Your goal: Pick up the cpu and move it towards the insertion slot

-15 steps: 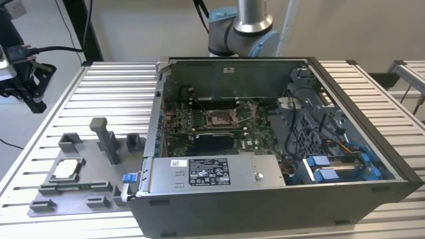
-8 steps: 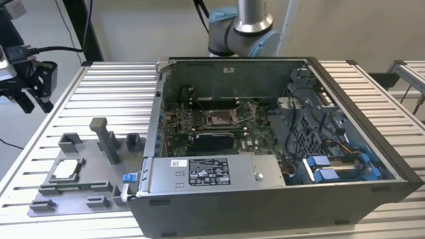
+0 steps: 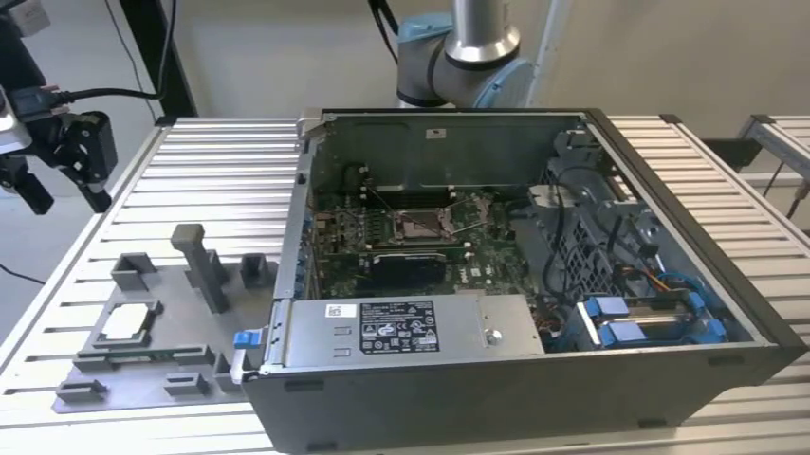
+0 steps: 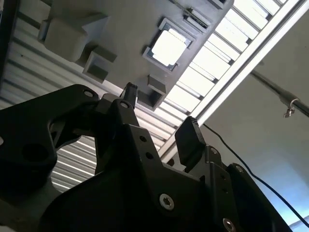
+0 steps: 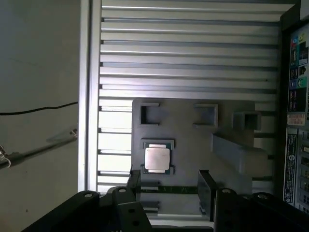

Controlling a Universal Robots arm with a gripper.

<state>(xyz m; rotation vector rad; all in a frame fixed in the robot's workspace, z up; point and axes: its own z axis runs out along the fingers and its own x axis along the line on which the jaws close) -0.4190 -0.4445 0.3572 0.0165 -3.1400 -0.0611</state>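
Ribbed aluminium table [image 3: 228,161] under everything, open computer case [image 3: 506,389] in the middle and a grey fixture plate [image 5: 188,150] beside it.

Your gripper [image 3: 66,201] hangs high over the table edge, off to the exterior view's left of the case. Jaws are spread wide with nothing between them. You can see both fingers [image 5: 205,188] in both wrist views, with clear daylight in the gap.

The cpu [image 5: 157,159] sits flat, silvery face up, in its square nest [image 5: 157,141] on the plate. Not gripped, not touched.

The relation to watch: the cpu is below the gripper and well apart from it, out past the fingertips along the approach line. In the first wrist view it falls inside the span of the open jaws but not centred, nearer one finger than the other. I'd call that a small sideways offset on top of the drop.

It's square, so there's no long axis to pick. Its edges look roughly square to the line between the fingers, so I see little twist error.

The insertion slot [image 3: 418,225] is inside the case on the green board, silver frame around it. From the gripper it's far off toward the exterior view's right, past the plate and over the case wall.

One arm only. As I judge it, the pick has not begun.
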